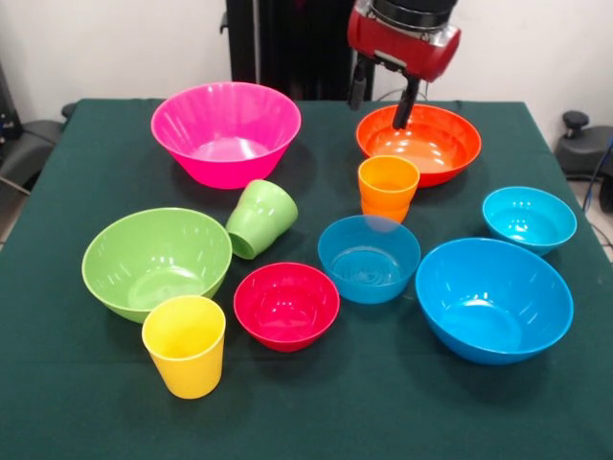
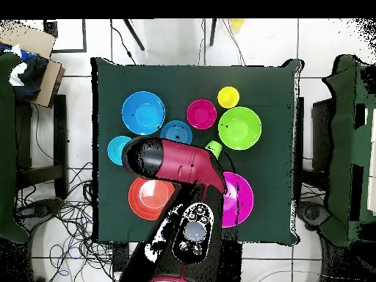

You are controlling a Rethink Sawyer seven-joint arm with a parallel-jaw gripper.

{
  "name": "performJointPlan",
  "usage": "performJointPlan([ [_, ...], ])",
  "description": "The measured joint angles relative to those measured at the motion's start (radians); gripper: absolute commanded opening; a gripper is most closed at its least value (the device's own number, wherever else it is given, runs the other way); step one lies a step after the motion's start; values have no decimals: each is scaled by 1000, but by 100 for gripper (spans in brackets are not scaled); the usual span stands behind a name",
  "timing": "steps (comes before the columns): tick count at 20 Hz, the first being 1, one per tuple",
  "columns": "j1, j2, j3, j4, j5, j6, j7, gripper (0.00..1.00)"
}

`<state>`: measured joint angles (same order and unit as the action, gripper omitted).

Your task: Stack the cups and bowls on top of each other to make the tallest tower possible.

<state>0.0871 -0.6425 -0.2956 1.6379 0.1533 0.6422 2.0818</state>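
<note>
My gripper hangs open and empty over the orange cup, in front of the orange bowl. The orange cup stands upright just in front of that bowl. The green cup lies tipped on its side between the pink bowl and the light green bowl. The yellow cup stands upright at the front. The red bowl, a small blue bowl, a small cyan bowl and the large blue bowl sit apart. Nothing is stacked.
In the overhead view the arm covers the orange cup and part of the orange bowl. The dark green tablecloth spreads to the table's edges. Chairs and cables stand around the table.
</note>
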Motion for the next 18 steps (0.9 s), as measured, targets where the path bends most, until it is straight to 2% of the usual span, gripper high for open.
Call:
performJointPlan([
  [13,4,46,-18,-19,1,-48,0,100],
  [18,-5,83,-21,-47,2,-98,0,100],
])
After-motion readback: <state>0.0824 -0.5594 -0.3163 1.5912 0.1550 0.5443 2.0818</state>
